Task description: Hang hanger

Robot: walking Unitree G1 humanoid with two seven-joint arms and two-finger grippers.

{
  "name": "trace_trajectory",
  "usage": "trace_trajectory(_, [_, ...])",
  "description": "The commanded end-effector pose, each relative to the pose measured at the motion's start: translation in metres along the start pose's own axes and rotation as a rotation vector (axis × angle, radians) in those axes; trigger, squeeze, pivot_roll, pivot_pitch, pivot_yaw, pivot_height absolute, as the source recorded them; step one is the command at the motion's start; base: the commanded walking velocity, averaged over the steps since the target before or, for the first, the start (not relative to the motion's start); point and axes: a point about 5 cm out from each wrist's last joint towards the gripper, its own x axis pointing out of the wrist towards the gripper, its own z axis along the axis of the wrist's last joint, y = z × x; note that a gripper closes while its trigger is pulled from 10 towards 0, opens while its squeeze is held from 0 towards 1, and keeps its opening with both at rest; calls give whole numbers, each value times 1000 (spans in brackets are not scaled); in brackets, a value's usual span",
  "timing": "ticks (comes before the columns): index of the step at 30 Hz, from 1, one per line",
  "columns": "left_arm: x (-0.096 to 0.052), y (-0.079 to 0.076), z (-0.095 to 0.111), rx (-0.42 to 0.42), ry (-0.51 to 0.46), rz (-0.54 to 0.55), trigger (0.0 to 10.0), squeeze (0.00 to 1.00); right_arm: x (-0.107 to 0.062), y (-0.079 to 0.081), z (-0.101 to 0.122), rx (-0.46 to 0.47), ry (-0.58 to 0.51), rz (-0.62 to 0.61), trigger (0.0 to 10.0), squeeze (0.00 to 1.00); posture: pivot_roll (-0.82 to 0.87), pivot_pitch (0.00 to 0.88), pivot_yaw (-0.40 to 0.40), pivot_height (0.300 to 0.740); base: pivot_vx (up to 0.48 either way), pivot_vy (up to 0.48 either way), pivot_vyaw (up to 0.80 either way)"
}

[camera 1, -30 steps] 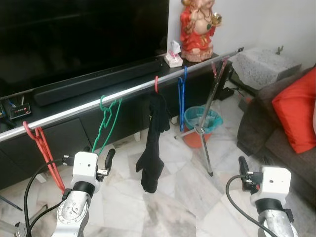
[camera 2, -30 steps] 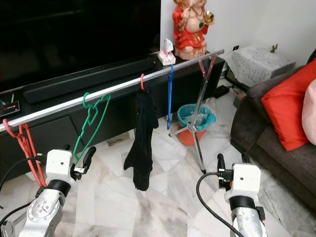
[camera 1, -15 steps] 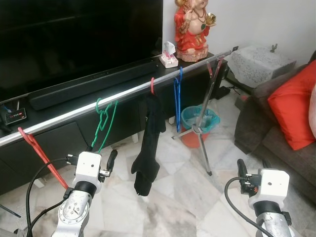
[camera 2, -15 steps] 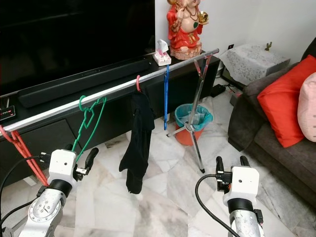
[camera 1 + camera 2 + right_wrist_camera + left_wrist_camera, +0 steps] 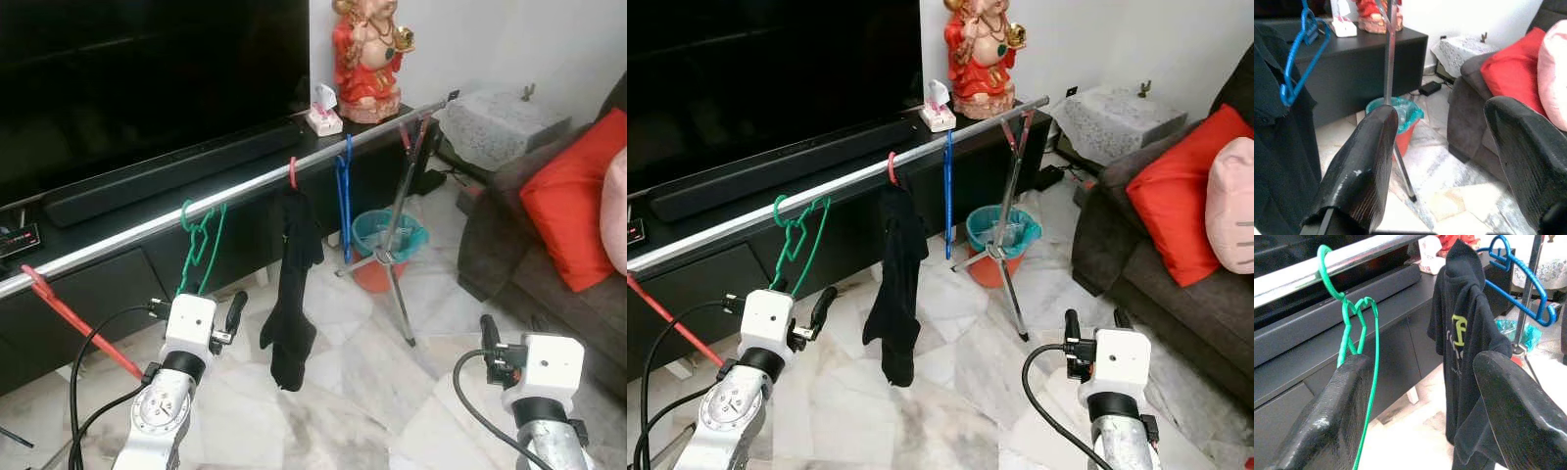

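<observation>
Green hanger (image 5: 201,245) hooked on rail (image 5: 127,236), near black shirt (image 5: 292,284). L gripper (image 5: 1420,396) released, just below hanger. R gripper (image 5: 1449,156) released, empty.

Silver clothes rail (image 5: 245,186) runs off frame at 9 o'clock, left stand unseen. Thin red plastic hanger (image 5: 69,318): hook cut at the edge, lower end hidden behind left arm. Grey sofa (image 5: 1176,294) cropped at 3 o'clock.

Green hanger (image 5: 199,240), blue hanger (image 5: 343,186), black shirt (image 5: 291,284) — yellow print, red cushion (image 5: 565,201), teal bin (image 5: 391,235), silver rail (image 5: 186,211)
</observation>
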Motion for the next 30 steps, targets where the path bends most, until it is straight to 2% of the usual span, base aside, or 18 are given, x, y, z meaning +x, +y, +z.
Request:
trace_trajectory(1, [-2, 0, -2, 12, 1, 2, 10000, 0, 1, 0, 3, 7, -7, 6, 10000, 0, -45, 0, 21, 740, 0, -270, -644])
trace_trajectory(6, [-2, -2, -2, 24, -1, -15, 10000, 0, 1, 1, 3, 7, -7, 8, 10000, 0, -48, 0, 25, 740, 0, -54, -647])
trace_trajectory(11, [1, -3, -1, 26, -11, -22, 10000, 0, 1, 0, 2, 5, -7, 7, 10000, 0, -56, 0, 27, 740, 0, -418, -645])
trace_trajectory(21, [2, -8, 0, 8, -23, -35, 10000, 0, 2, -2, 3, -2, -9, 13, 10000, 0, -48, 0, 13, 740, 0, 0, -644])
trace_trajectory(30, [4, -7, 0, 10, -27, -35, 10000, 0, 6, 0, 5, 5, -10, 15, 10000, 0, -36, 0, 9, 740, 0, 0, -644])
